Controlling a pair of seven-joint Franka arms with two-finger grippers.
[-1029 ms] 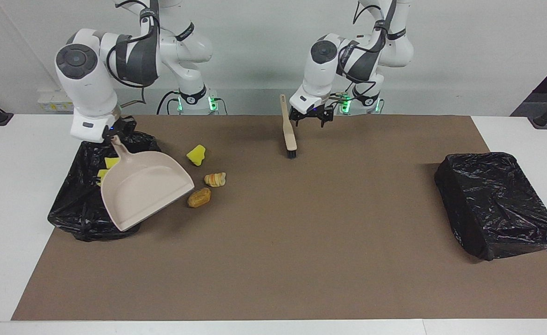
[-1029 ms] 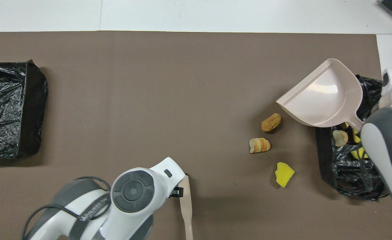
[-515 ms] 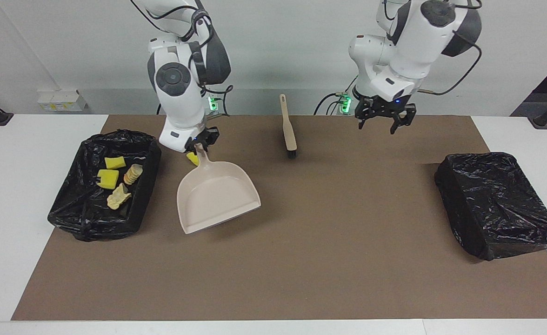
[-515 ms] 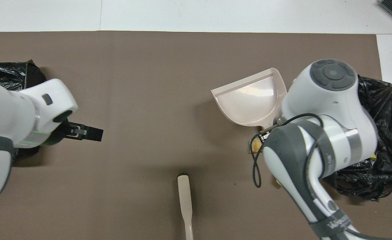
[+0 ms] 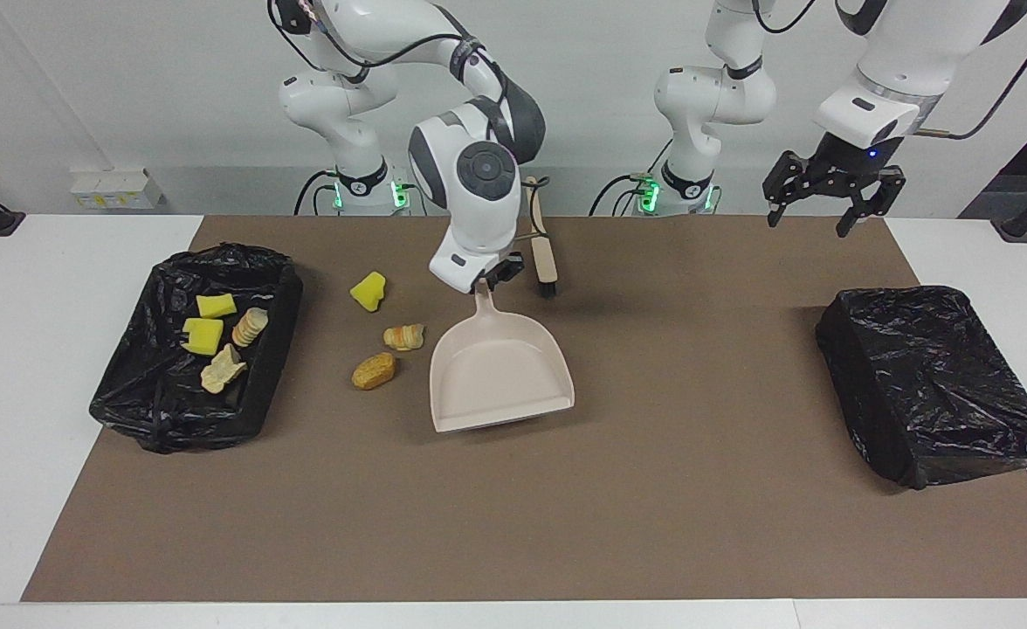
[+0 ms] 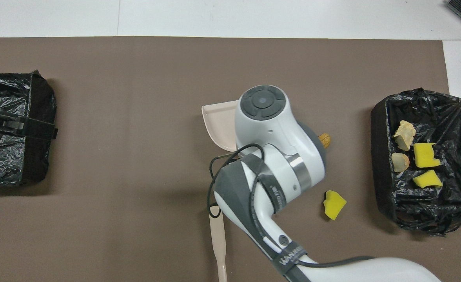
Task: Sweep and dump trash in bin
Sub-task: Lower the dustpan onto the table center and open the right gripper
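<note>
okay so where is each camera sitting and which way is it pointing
Facing view: high across the table, facing the robots; shows both arms cut off at the top, right gripper shut on the dustpan handle, left gripper open over the mat's edge.
Overhead view: above the robots' end, looking steeply down; shows the right arm's wrist covering the dustpan, and the left gripper over the covered bin.
Both share: brush, open bin, yellow chunk.

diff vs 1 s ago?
The right claw, shut on the dustpan handle throughout, carried it from over the bin holding trash toward the table's middle, past the three loose trash pieces. The left claw, open, rose from beside the brush and swung toward the second bin. Brush, both bins and all trash stayed put.
</note>
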